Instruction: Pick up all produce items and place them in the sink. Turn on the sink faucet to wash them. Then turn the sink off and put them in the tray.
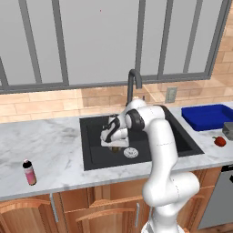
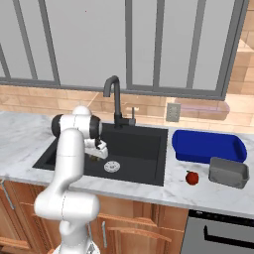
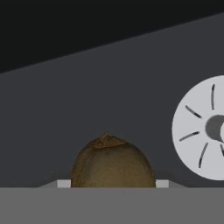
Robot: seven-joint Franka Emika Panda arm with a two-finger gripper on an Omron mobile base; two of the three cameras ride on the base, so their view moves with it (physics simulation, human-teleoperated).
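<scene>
My gripper [image 1: 113,144] is low inside the black sink [image 1: 96,154], just left of its silver drain [image 1: 130,153]. It is shut on the brownish-olive produce item [image 3: 113,164], which sits between the fingers close above the basin floor. The drain [image 3: 203,129] lies to the right of the ball in the hand view. The red produce item [image 1: 220,141] rests on the counter right of the sink, also visible as a red ball [image 2: 192,177]. The black sink faucet [image 1: 132,84] stands behind the basin. The blue tray [image 1: 207,116] lies at the far right.
A pink bottle [image 1: 29,173] with a black cap stands on the counter at the left front. A grey container [image 2: 228,172] sits in front of the tray [image 2: 208,146], beside the red ball. A windowed wall rises behind the counter.
</scene>
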